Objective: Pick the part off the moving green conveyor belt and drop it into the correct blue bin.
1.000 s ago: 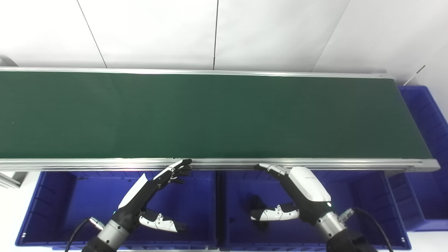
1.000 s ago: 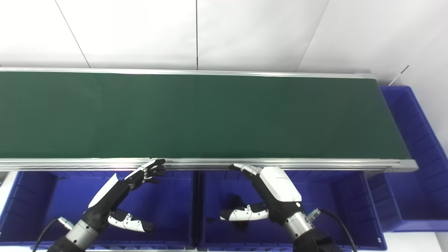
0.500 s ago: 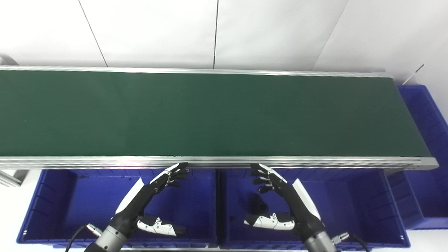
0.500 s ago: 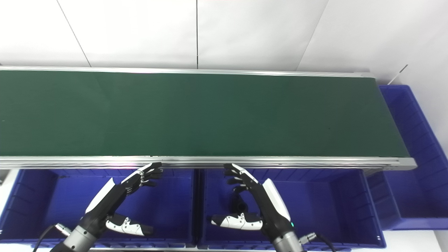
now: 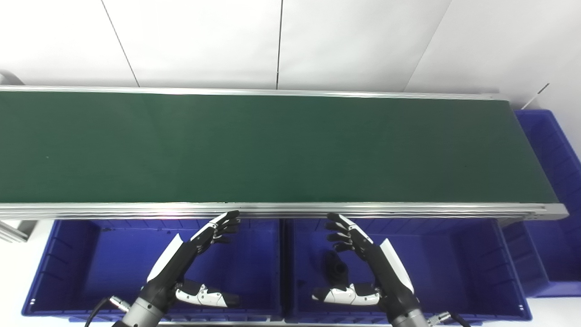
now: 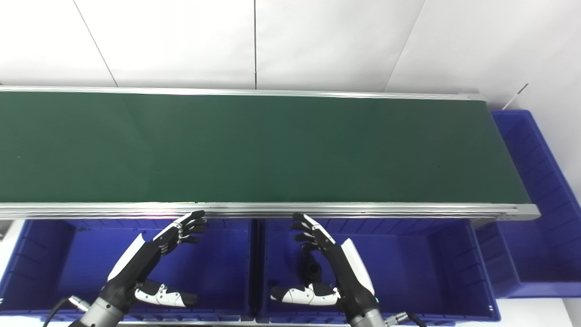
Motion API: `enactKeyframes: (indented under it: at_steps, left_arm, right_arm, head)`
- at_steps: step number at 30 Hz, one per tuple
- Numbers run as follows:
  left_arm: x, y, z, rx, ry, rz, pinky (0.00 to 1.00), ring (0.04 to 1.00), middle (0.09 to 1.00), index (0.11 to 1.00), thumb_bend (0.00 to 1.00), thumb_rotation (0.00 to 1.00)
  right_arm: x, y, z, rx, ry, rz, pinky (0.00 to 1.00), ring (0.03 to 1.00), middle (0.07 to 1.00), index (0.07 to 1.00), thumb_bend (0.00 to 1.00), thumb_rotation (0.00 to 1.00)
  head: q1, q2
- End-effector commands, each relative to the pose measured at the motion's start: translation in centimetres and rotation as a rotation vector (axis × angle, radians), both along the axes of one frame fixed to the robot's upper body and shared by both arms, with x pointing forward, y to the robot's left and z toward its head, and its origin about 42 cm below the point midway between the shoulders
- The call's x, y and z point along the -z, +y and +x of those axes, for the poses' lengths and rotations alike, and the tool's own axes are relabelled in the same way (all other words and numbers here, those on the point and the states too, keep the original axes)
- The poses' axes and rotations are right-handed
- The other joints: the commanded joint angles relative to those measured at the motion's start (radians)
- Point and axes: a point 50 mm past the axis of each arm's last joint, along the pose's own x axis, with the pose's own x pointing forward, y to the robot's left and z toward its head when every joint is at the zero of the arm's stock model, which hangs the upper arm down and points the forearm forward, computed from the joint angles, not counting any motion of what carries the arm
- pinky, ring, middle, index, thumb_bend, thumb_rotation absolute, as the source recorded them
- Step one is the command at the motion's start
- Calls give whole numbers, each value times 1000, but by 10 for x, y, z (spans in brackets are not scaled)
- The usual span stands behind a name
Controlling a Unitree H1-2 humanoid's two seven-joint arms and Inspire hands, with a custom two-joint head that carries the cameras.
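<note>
Left eye view. The green conveyor belt (image 5: 272,147) runs across the full width of the frame, bordered by an aluminium rail (image 5: 290,210) along its near edge. No item lies on the belt surface. Below the rail stand 2 blue bins side by side: the left bin (image 5: 63,268) and the middle bin (image 5: 463,268). A 3rd blue bin (image 5: 551,181) sits at the right end of the belt. The left hand (image 5: 190,259) is raised over the left bin with its fingers (image 5: 222,225) extended and spread, tips just below the rail, thumb pointing right; it holds nothing. The right hand (image 5: 376,268) is raised over the middle bin with its fingers (image 5: 340,229) spread apart and its thumb pointing left; it holds nothing. The part (image 5: 336,269), a dark object, lies on the floor of the middle bin, near that bin's left wall and between the right hand's fingers and thumb, not in contact with either as far as can be seen.

Right eye view. The same arrangement appears. The left hand (image 6: 150,263) is spread and empty over the left bin (image 6: 41,263). The right hand (image 6: 336,272) is spread and empty over the middle bin (image 6: 431,268). The part (image 6: 311,268) rests on the bin floor beside the right hand's palm. The belt (image 6: 254,147) carries nothing.
</note>
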Motion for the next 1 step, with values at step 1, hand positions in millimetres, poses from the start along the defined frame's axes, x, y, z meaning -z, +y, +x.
enactKeyframes:
  at_steps: [1]
  left_arm:
    - [-12,-1,3,-12,-74,-23,771,843,887,911,835,396]
  right_arm:
    - [-8,2,-2,21,-86,30,715,775,831,879,890,332]
  head:
    - [1,-8]
